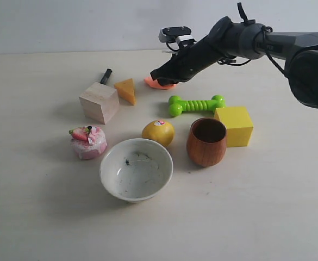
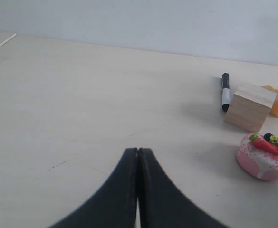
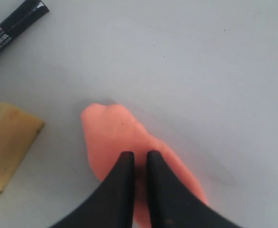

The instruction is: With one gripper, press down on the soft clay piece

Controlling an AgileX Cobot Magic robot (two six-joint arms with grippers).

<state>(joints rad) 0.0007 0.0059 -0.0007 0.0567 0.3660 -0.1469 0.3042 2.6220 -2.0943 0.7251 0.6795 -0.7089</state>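
The soft clay piece (image 1: 163,85) is a flat salmon-orange blob at the back of the table, between the cheese wedge and the green bone toy. My right gripper (image 1: 155,74) reaches in from the right, its dark tip down on the clay's middle. In the right wrist view the clay (image 3: 111,130) spreads under the right gripper (image 3: 139,155), whose fingers stand almost together with a thin gap and hold nothing. My left gripper (image 2: 138,150) is shut and empty over bare table, far from the clay; the exterior view does not show it.
Around the clay lie a cheese wedge (image 1: 126,90), a wooden block (image 1: 99,102), a black marker (image 1: 105,76) and a green bone toy (image 1: 195,104). Nearer the front stand a yellow cube (image 1: 234,125), a wooden cup (image 1: 206,142), a yellow fruit (image 1: 159,132), a white bowl (image 1: 136,169) and a toy cake (image 1: 88,142).
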